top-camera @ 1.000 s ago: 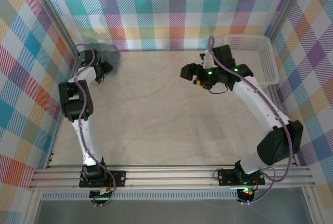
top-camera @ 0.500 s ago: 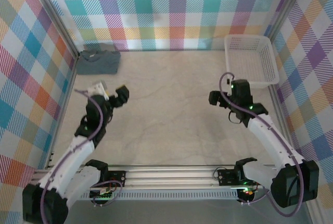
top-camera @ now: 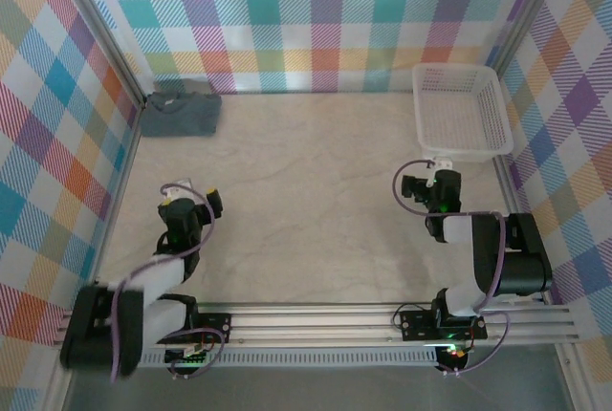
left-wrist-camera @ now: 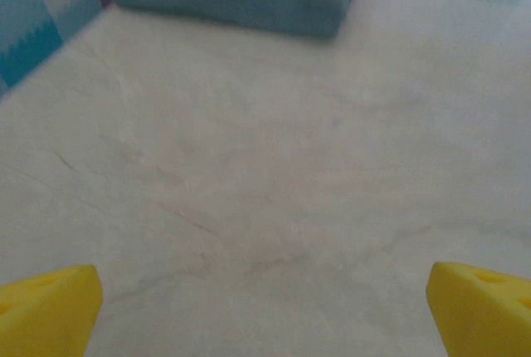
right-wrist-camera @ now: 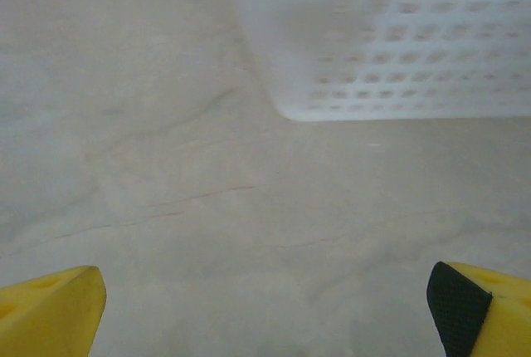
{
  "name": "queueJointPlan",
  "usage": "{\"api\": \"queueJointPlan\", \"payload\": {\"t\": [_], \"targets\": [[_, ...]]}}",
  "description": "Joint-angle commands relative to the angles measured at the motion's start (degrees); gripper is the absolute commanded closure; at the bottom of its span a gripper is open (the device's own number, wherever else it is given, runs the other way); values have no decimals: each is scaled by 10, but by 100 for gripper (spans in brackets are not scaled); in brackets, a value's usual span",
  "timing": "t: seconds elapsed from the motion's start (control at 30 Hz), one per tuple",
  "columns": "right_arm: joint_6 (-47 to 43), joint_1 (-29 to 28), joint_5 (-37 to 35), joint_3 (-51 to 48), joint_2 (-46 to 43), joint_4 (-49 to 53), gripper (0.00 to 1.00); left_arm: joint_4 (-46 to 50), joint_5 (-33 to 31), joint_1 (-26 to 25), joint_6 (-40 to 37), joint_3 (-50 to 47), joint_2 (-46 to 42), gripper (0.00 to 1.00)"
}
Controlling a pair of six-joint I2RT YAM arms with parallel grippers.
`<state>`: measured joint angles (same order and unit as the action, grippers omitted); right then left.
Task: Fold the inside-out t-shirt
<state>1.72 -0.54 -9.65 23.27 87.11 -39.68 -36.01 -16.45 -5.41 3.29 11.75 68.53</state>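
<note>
1. Top view: the folded t-shirt (top-camera: 180, 115) lies upper left by the wall, and the basket (top-camera: 459, 70) sits upper right. The left gripper (top-camera: 188, 203) and right gripper (top-camera: 426, 184) touch neither.
2. Left wrist: yellow fingers (left-wrist-camera: 50, 307) spread wide, t-shirt at top.
3. Right wrist: fingers (right-wrist-camera: 50, 303) spread wide over the table (right-wrist-camera: 207, 207).

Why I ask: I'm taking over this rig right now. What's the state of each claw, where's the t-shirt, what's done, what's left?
Left claw: open, holding nothing, low over the table near its base.
Right claw: open, holding nothing, facing the white basket.
T-shirt: a compact folded bundle in the far-left corner, apart from both claws.
Done: the fold, by the look of it.
Left: probably nothing; maybe check the fold's neatness.
</note>
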Motion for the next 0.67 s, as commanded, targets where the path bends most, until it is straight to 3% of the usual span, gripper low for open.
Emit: {"api": "queueJointPlan", "payload": {"t": [0.0,0.07,0.13,0.17,0.23,0.63], "targets": [[10,2,53,-15,10,-118,0,-149,74,4,-47,60,124,0],[11,1,49,-11,6,-101,0,-196,78,12,-43,85,221,0],[6,-1,57,-7,5,-90,0,-97,99,16,-40,115,199,0],[3,-2,60,-5,6,-90,0,-145,91,17,-41,110,218,0],[1,-2,65,-3,7,-87,0,-103,92,17,-40,121,210,0],[-10,1,94,-1,7,-84,0,-104,91,12,-46,122,212,0]]}}
